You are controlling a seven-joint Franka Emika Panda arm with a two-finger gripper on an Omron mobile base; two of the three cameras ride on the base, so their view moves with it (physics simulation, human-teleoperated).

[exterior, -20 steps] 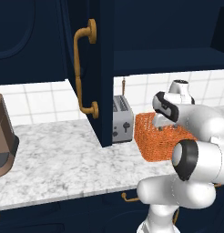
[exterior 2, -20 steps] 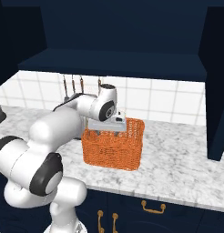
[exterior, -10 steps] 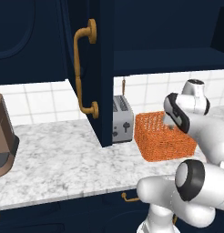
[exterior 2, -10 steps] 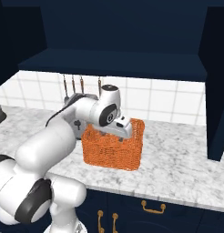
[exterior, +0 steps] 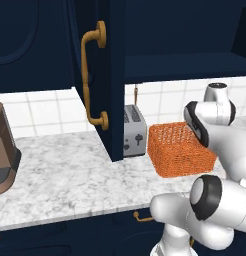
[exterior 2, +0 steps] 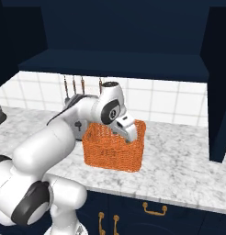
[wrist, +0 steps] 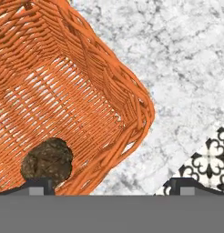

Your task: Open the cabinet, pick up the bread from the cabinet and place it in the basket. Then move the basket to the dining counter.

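Hand view: marble worktop [wrist: 186,68], patterned floor [wrist: 213,157] at 4 o'clock; bread [wrist: 46,160] lies in basket [wrist: 104,82]. Gripper [wrist: 109,184] jaws wide, empty. Arm has swung right since earlier.

base views flanking basket [exterior: 179,149]; hand view overhead, close

The small lumpy brown bread roll [wrist: 46,161] lies on the bottom of the bright orange woven rectangular basket [exterior: 179,149], which stands upright under the dark navy cabinet [exterior: 110,75], its door open.
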